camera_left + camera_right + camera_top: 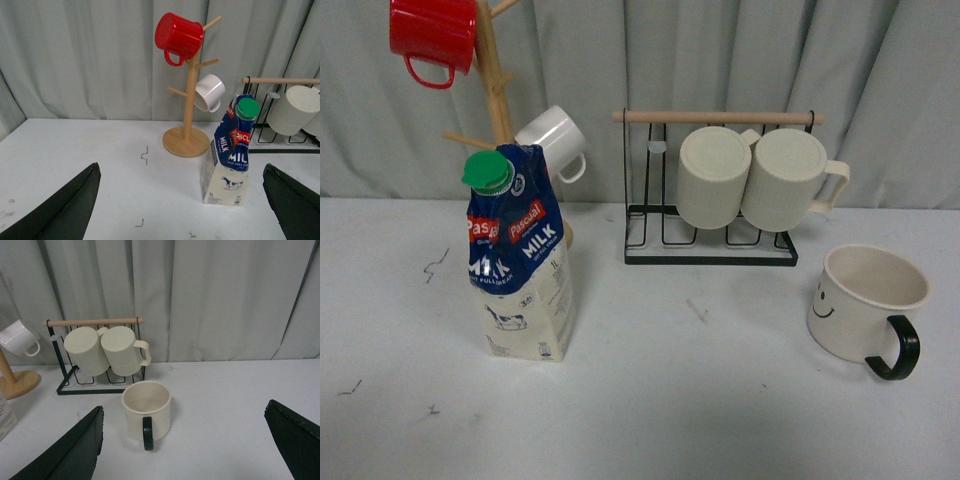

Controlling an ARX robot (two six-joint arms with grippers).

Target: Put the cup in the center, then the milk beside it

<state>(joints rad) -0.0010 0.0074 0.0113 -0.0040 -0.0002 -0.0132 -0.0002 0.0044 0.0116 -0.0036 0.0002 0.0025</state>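
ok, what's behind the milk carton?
The wooden mug tree, carrying a red mug and a small white mug. In the front view the milk carton covers its lower post and most of its base.

I am seeing the green-capped milk carton [523,262] standing left, before the wooden mug tree [493,80]; the cream smiley cup [865,300] is sitting right, before the black wire rack [710,261].

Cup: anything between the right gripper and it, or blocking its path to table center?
Nothing visible. The right gripper is open, facing the cup across bare table. Bare table too from cup to centre; milk carton stands left, mug rack behind.
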